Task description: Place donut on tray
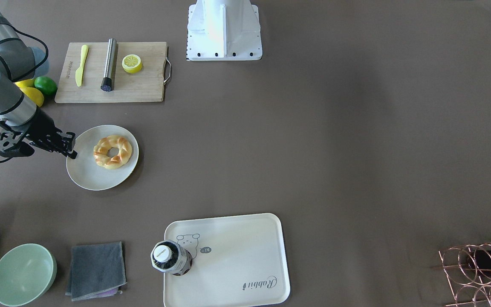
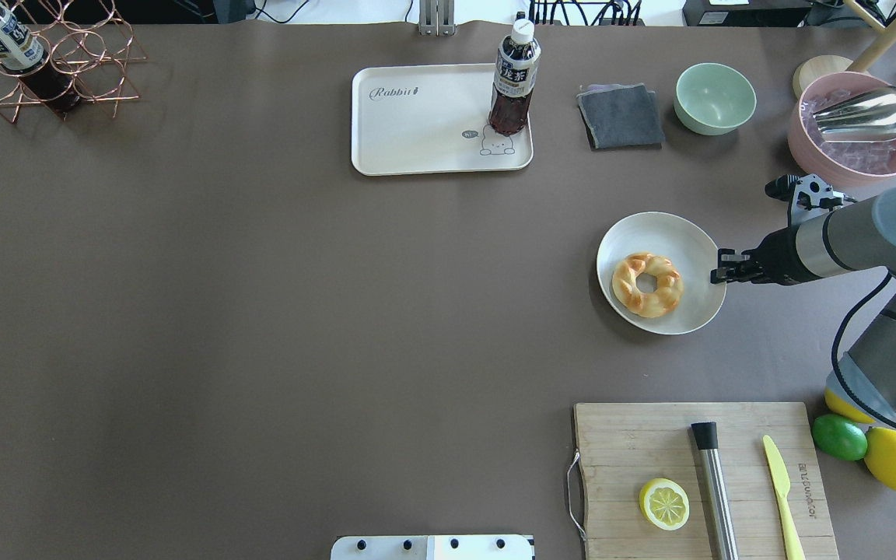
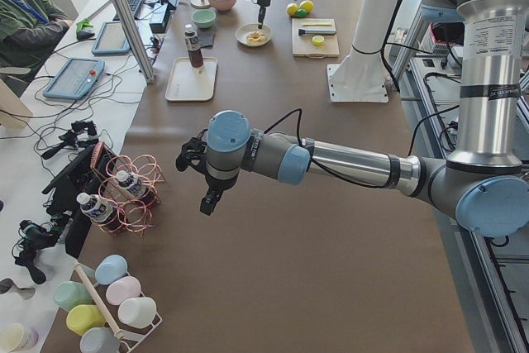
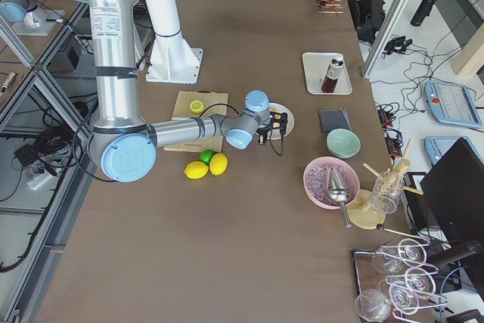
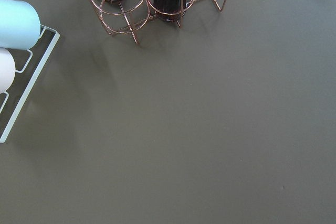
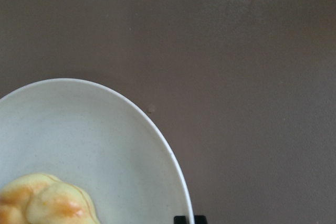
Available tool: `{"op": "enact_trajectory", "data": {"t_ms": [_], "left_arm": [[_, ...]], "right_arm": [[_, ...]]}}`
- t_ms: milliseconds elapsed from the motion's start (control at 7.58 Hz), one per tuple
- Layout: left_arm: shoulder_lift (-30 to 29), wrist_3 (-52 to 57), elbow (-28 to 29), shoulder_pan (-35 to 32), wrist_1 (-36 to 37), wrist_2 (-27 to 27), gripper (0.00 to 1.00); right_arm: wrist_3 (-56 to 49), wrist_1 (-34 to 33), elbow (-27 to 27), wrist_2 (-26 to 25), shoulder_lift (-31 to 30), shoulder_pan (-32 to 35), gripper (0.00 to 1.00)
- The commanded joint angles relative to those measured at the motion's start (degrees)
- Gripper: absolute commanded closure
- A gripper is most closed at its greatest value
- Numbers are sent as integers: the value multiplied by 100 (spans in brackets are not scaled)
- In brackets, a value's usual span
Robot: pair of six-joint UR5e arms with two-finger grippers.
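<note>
The donut [image 1: 112, 152] lies on a round white plate [image 1: 87, 175], also in the overhead view [image 2: 647, 284] and at the lower left of the right wrist view [image 6: 42, 203]. My right gripper [image 1: 72, 153] [image 2: 719, 274] hovers at the plate's rim, beside the donut and apart from it; its fingertips [image 6: 181, 219] sit close together, closing on the rim between them. The cream tray [image 1: 237, 260] [image 2: 417, 132] lies across the table with a dark drink bottle [image 1: 169, 257] standing on its bear corner. My left gripper [image 3: 207, 202] hangs above bare table near the wire rack; I cannot tell whether it is open or shut.
A wooden cutting board [image 1: 143, 85] holds a lemon half [image 1: 131, 63], a yellow knife [image 1: 82, 65] and a metal cylinder [image 1: 109, 64]. Lemons and a lime [image 1: 46, 85] lie beside it. A green bowl [image 1: 23, 273], grey cloth [image 1: 96, 269] and copper wire rack [image 1: 480, 273] stand near the tray's side.
</note>
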Motion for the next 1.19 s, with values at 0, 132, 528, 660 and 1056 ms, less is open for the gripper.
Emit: {"op": "enact_trajectory", "data": {"t_ms": [0,132,528,660,1056], "left_arm": [[-17,-2,9,0,0,0,1],[-26,-10,0,0,0,-9,1],[-105,-906,-97,245,-35,-603,1],[-201,-1368,-140,333,-87,-789,1],[-324,-3160,-395,939,-822,-791,1]], "right_arm": [[147,-215,31,60,352,201,100],[382,-652,179,60,685,219,100],[1611,-1647,470,-193,1923,-235,100],[2033,-2006,479,-526,2362,-507,100],[3387,-4400,488,-1563,4486,-1579,100]]}}
